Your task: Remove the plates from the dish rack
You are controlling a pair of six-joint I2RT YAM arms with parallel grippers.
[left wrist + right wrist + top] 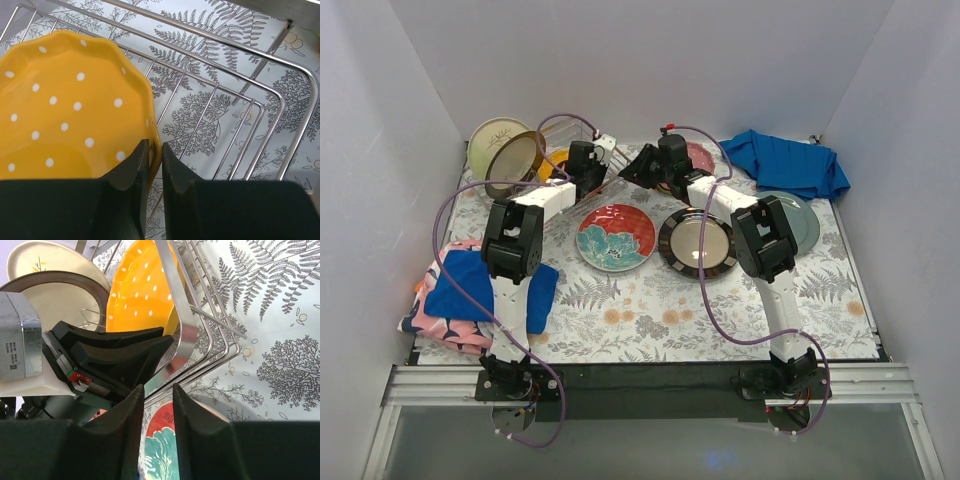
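The dish rack (582, 205) stands at the back left, and its wires show in the left wrist view (280, 100). It holds an orange dotted plate (65, 110), a brown-rimmed plate (515, 160) and a cream sprig plate (492, 138). My left gripper (155, 147) is shut on the orange plate's rim inside the rack. My right gripper (158, 390) hangs by the rack's right end, jaws a little apart with nothing between them, above the teal-red floral plate (616, 237). A dark-rimmed glossy plate (697, 243), a grey-teal plate (802, 222) and a pink plate (700, 156) lie on the table.
A blue cloth (790, 165) lies bunched at the back right. Another blue cloth (460, 285) lies on a pink patterned cloth at the front left. White walls close in the table on three sides. The two arms are close together over the rack.
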